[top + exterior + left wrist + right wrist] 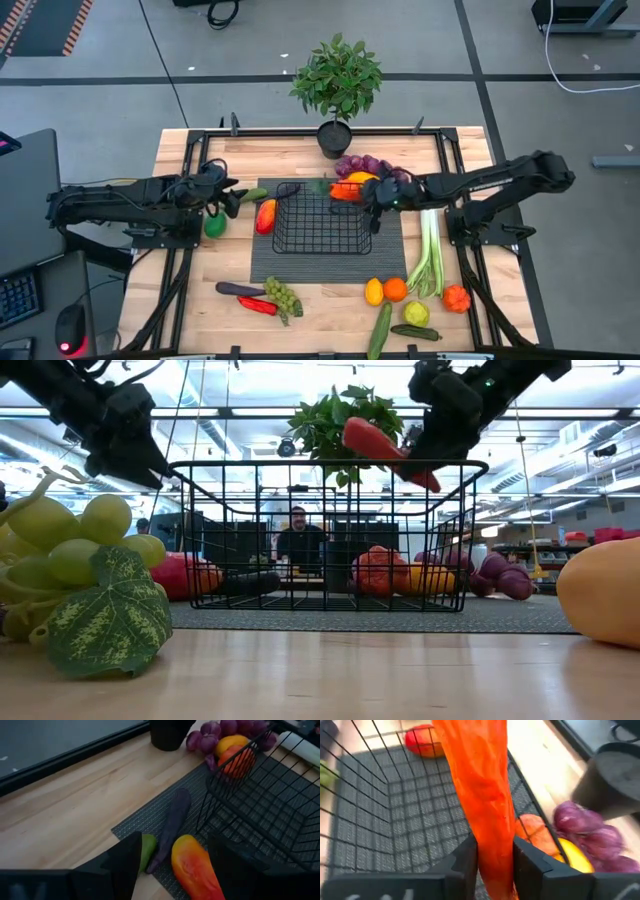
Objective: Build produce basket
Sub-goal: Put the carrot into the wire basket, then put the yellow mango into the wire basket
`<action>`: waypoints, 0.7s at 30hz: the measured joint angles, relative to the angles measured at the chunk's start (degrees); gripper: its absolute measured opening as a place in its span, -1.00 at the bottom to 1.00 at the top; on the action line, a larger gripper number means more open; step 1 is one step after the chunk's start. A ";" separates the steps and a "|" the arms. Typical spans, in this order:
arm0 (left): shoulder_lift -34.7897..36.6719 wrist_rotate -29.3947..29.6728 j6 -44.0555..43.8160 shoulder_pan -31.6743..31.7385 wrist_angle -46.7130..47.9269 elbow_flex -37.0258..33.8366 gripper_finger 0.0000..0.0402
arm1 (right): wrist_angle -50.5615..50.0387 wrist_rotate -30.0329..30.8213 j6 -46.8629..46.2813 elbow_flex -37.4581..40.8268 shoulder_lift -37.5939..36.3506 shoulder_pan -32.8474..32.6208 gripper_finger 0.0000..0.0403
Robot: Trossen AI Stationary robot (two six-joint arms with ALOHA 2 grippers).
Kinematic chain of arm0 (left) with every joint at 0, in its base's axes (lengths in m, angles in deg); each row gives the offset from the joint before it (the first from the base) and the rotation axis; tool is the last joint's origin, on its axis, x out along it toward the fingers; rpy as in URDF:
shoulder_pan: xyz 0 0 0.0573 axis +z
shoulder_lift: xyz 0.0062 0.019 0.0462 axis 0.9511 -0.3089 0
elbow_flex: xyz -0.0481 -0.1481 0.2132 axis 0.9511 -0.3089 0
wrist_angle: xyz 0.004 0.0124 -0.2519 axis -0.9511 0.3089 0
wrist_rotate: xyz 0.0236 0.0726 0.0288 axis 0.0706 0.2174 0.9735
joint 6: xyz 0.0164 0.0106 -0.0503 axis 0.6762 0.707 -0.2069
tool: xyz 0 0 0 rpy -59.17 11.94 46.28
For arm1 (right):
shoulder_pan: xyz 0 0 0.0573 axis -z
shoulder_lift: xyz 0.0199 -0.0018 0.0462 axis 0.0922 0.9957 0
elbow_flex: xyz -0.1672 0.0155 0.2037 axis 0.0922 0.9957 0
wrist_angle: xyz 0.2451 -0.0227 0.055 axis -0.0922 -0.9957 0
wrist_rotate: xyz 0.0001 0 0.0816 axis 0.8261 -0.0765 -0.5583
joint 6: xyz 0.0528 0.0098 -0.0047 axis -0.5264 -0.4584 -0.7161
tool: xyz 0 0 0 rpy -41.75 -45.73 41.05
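Note:
The black wire basket (320, 222) stands on the dark ribbed mat. My right gripper (368, 193) is over the basket's far right corner, shut on a long orange-red vegetable (482, 795), which also shows in the low view (385, 448). My left gripper (233, 198) is open, left of the basket and above the table. In its wrist view (180, 870) its fingers stand either side of a red-yellow fruit (195, 865) that lies on the mat's left edge beside a dark eggplant (172, 822). Purple grapes (365, 165) and an orange-yellow pepper (352, 182) lie behind the basket. My right gripper pinches the long orange-red vegetable between its two fingers (465, 862), near its thin end (425, 475). The fingers come from the table's right, slanting down. The vegetable sticks out past the fingers toward the table's left, tilted, thick end up, clear above the basket's rim.
A potted plant (336, 80) stands at the far edge. A leek (430, 250), an orange and a lemon (385, 290), cucumbers (382, 328), a red pepper (457, 298), green grapes (283, 296), an eggplant and a chili (245, 297) lie near the front. A green piece (215, 224) lies under the left arm.

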 joint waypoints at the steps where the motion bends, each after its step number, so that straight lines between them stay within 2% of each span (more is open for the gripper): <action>1: 0.00 0.01 -0.02 -0.02 0.11 0.00 0.15 | 0.08 -0.85 -0.36 0.02 0.31 0.01 -0.33; 6: -0.01 0.01 0.05 -0.22 0.61 0.00 0.15 | 1.53 -0.90 -1.35 0.01 0.75 -0.57 0.01; 11: -0.04 0.04 3.21 -0.24 0.74 0.00 0.15 | 0.11 0.74 -1.59 0.02 -2.46 -1.25 0.28; 16: -0.04 -0.05 5.62 -0.24 0.63 0.00 0.15 | -6.56 5.54 -7.08 0.02 -7.72 -0.53 0.37; 21: -0.04 -0.61 5.62 -0.24 0.65 0.00 0.15 | -22.89 8.25 -22.28 0.02 -11.56 0.64 0.34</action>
